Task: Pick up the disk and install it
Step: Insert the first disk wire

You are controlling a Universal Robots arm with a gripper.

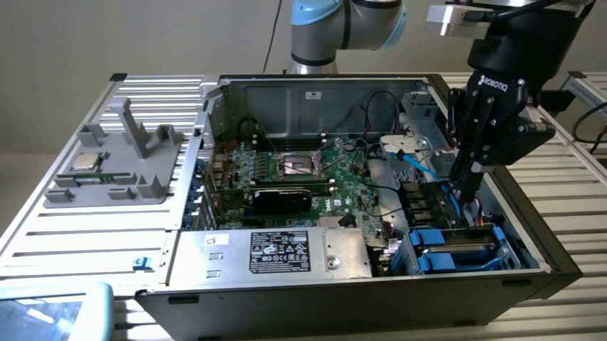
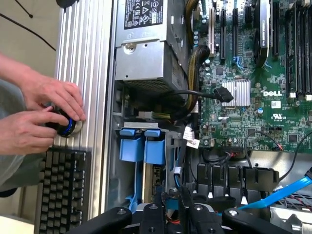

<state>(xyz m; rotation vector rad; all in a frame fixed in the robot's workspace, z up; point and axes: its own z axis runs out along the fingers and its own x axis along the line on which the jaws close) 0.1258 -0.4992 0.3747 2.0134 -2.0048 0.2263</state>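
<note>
The disk, a silver drive in a bright blue carrier, lies in the drive bay at the front corner of the open computer case, on the exterior view's right. My gripper reaches straight down into that bay and is part open at the disk's end away from the carrier's blue tabs; the fingertips are partly hidden. In the wrist view the disk runs from its two blue tabs back under my gripper.
A silver power-supply box sits beside the bay, with the motherboard behind it. Cables, one of them blue, run close to my fingers. A CPU chip rests on a grey fixture. A person's hands work by a keyboard.
</note>
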